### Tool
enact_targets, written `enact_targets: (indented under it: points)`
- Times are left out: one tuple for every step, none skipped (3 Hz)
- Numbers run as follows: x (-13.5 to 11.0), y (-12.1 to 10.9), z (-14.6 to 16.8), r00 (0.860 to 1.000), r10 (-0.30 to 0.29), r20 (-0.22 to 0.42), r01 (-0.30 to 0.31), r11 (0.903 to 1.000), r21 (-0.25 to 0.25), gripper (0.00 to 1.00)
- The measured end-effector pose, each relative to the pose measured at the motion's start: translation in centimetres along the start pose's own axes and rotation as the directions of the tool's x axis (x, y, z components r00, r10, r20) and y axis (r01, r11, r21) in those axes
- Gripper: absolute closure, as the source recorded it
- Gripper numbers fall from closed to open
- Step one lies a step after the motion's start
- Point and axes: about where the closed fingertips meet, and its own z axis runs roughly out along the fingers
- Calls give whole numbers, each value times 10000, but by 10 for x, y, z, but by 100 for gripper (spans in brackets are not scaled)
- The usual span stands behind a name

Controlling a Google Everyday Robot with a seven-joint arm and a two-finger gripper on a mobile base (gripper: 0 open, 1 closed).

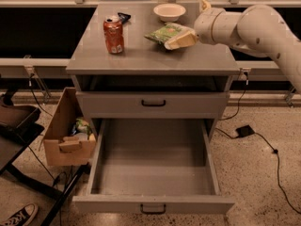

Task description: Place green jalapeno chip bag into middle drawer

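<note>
Floor: speckled stone, with a black power brick (pixel 244 131) and its cable lying right of the cabinet.
Background: dark panels behind a pale horizontal rail.
Cabinet: grey metal, seen from the front and above, with a flat tabletop (pixel 150 62).
Green jalapeno chip bag (pixel 163 33): lies flat on the tabletop, right of centre, just in front of the bowl.
Gripper (pixel 181 40): pale cream, at the bag's right end and overlapping it in this view; I cannot tell whether it touches the bag.
Gripper state: fully open.
Arm (pixel 256 25): thick and cream-coloured, reaching in from the right edge above the tabletop's right side.
Orange soda can (pixel 114 34): upright on the left part of the tabletop, well apart from the bag.
Small dark wrapper (pixel 124 17): just behind the can, near the back edge.
Bowl (pixel 169 11): shallow and pale, at the back of the tabletop.
Top recess (pixel 150 83): dark, handle-less slot directly under the tabletop.
Upper drawer (pixel 188 106): closed, with a small black handle at its centre.
Middle drawer (pixel 153 168): pulled fully out below the upper drawer, its plain grey tray bare, with a black handle on its front.
Cardboard box (pixel 63 135): open, on the floor beside the cabinet's left side, with some packets inside.
Shoe (pixel 19 215): a dark sneaker with white laces at the lower left corner.
</note>
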Motion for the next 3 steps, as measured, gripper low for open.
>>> enact_targets:
  points:
    - [12,4,50,9942,977,451,-962,9948,-348,0]
    - [16,12,86,9824,1849,258,-1811,9773,-1103,0]
    - [29,29,105,9688,2359,-767,-2463,9514,-1849,17]
